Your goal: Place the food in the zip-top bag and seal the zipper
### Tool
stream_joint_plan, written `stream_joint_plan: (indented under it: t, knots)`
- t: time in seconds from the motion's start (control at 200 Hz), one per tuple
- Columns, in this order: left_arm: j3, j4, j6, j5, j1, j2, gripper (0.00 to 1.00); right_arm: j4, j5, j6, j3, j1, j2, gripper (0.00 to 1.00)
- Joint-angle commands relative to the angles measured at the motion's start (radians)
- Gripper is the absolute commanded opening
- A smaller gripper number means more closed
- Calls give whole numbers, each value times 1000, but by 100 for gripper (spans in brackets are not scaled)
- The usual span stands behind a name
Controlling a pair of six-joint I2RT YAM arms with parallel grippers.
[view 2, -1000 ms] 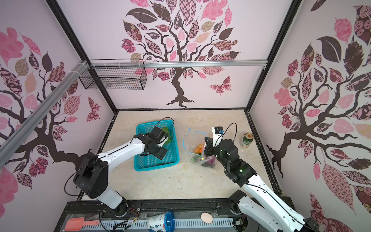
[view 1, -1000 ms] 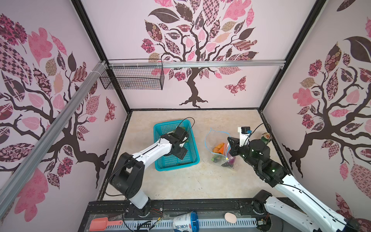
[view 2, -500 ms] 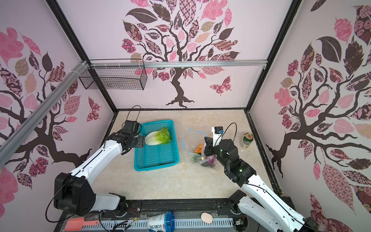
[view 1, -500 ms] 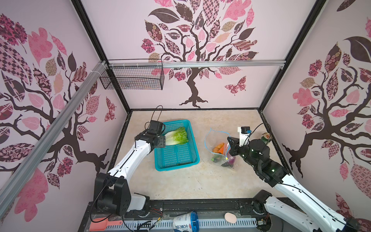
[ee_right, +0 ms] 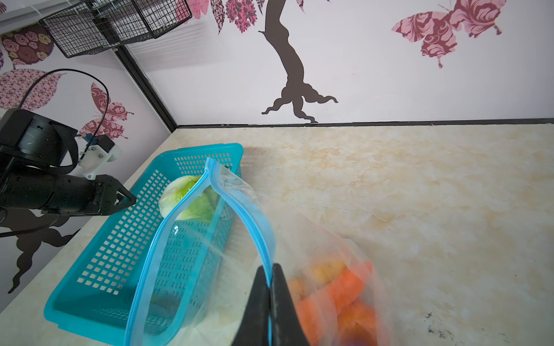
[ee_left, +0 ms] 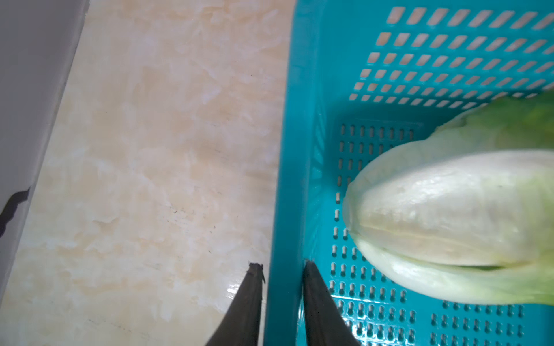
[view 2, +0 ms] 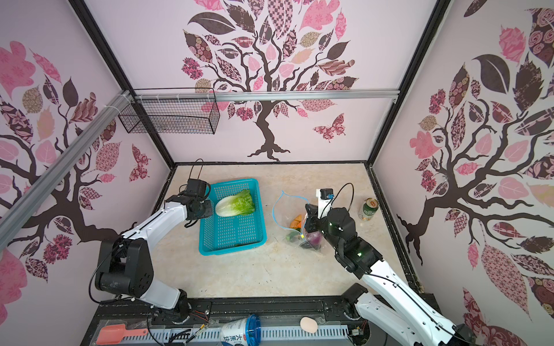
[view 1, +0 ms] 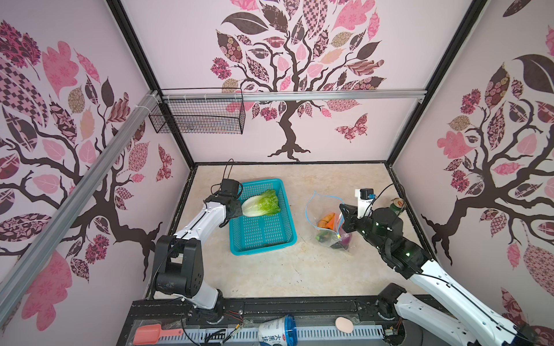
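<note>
Zip-top bag (view 1: 326,230) sits right of centre on the counter (view 1: 299,269), mouth gaping toward the far side, not sealed. Teal basket (view 1: 263,232) is to its left, apart from it. Lettuce (view 1: 262,203) lies in the basket's far half, white stem pointing left; there's also something small and green at the basket's near end. Change: a second ago the left arm was reaching over the basket interior with jaws wide, covering the lettuce. It has since swung out to the basket's left wall and the left end effector (ee_left: 283,268) has closed down astride that wall, one finger inside and one outside, apparently pinching it. So the lettuce was not picked up. My read: it's going for the basket itself, to drag it away from the bag. The right arm hasn't moved: right end effector (ee_right: 270,266) is clamped on the bag's mouth edge, holding it up and open. Carrot (view 1: 328,220), something purple and something green are already inside. Zipper (ee_right: 254,227) is fully parted; sealing waits on the lettuce.
</note>
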Motion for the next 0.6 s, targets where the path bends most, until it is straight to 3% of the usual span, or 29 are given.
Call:
stream_joint_plan:
  t: [0.0,0.135,0.47,0.545,0.59]
  knots:
    - [-38,47,-83,-13,12,-4,16,18,9,-8,-5,-4,-18,0]
    - [-85,84,-176,-45,15,-53,6,13,7,-8,-4,-5,-16,0]
    - [-284,132,-522,-85,111,-234,6,14,3,-8,-7,-5,-18,0]
    - [-328,146,-587,-65,115,-273,9,14,3,-6,-6,-5,-18,0]
    - [-346,152,-608,-45,115,-293,19,14,3,-7,-6,-5,-17,0]
